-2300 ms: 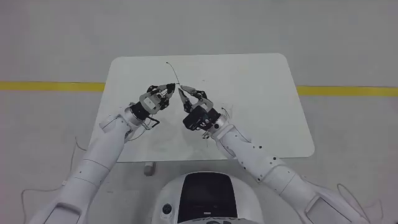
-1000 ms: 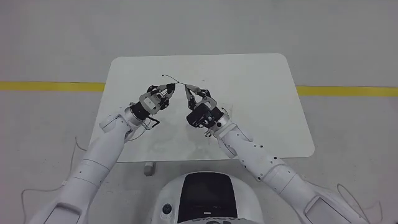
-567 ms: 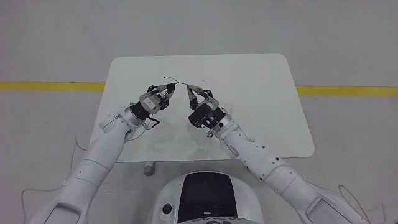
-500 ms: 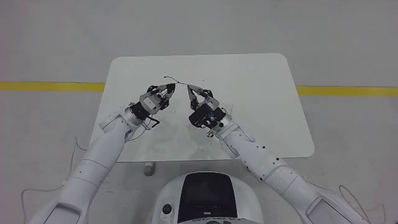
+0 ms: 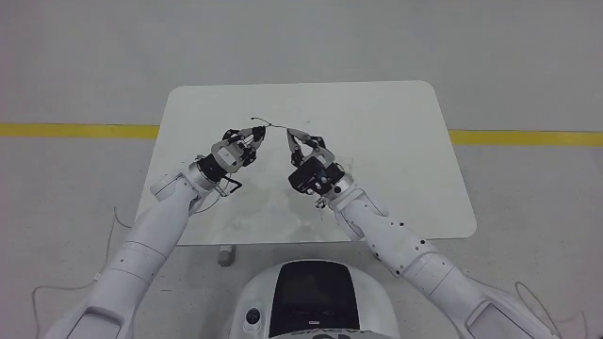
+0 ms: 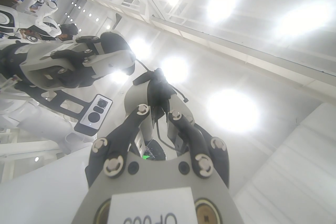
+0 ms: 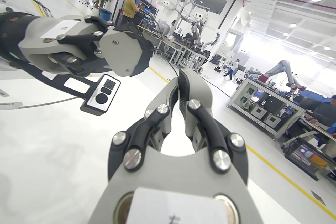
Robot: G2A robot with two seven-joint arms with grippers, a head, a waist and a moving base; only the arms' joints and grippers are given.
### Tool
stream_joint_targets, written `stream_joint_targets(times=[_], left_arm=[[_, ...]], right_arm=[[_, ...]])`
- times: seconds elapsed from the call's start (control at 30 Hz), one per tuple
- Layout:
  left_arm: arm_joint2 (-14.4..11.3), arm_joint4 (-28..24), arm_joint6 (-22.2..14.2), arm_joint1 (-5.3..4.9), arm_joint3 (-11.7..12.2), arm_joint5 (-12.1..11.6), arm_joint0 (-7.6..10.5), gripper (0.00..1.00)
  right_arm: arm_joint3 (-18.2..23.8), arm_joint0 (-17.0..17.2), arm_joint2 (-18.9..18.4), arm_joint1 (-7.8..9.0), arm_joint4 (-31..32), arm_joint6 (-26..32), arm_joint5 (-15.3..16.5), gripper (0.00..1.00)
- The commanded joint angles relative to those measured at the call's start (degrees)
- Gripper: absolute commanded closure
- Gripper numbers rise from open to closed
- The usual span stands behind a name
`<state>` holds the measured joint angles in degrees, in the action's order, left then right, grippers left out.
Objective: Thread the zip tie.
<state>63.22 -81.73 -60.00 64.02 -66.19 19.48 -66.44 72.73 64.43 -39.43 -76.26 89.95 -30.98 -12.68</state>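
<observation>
Mid-threading, centre frame: left fingers [image 6: 134,101] and right fingers [image 7: 194,89] both clamp the zip tie [image 5: 268,124]; next I'd keep pulling it through the head to the right.

Top view: bright, flat overhead light, soft shadows. White table [image 5: 405,132] sits close in tone to the floor, so contrast is low along its far edge.

Left wrist view: aimed up into ceiling lamps, several blown out. One bloom sits right behind the left gripper [image 6: 157,80], so the fingers go near-silhouette and the zip tie [image 6: 185,99] reads as a thin dark line in haze. Strong fisheye, beams bow.

Right wrist view: well-lit hall, streak flares off lamps, washed-out patch far back. Hot specular spots on the right gripper [image 7: 179,79] screws. The label nearest each wrist lens is blurred.
</observation>
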Motion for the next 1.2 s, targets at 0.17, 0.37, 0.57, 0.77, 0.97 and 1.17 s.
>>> stream_joint_targets(times=[0.17,0.37,0.57,0.77,0.97,1.17], left_arm=[[0.00,0.00,0.00,0.00,0.00,0.00,0.00,1.00],[0.00,0.00,0.00,0.00,0.00,0.00,0.00,1.00],[0.00,0.00,0.00,0.00,0.00,0.00,0.00,1.00],[0.00,0.00,0.00,0.00,0.00,0.00,0.00,1.00],[0.00,0.00,0.00,0.00,0.00,0.00,0.00,1.00],[0.00,0.00,0.00,0.00,0.00,0.00,0.00,1.00]], right_arm=[[0.44,0.32,-0.17,0.34,0.00,0.40,-0.29,1.00],[0.82,0.46,-0.27,0.65,0.00,0.73,-0.54,1.00],[1.07,0.63,-0.68,1.08,0.00,1.08,-0.92,1.00],[1.55,0.84,-1.03,1.58,0.00,1.50,-1.16,1.00],[2.00,1.05,-1.25,1.97,0.00,1.87,-1.39,1.00],[2.12,1.28,-1.49,2.30,0.00,2.22,-1.79,1.00]])
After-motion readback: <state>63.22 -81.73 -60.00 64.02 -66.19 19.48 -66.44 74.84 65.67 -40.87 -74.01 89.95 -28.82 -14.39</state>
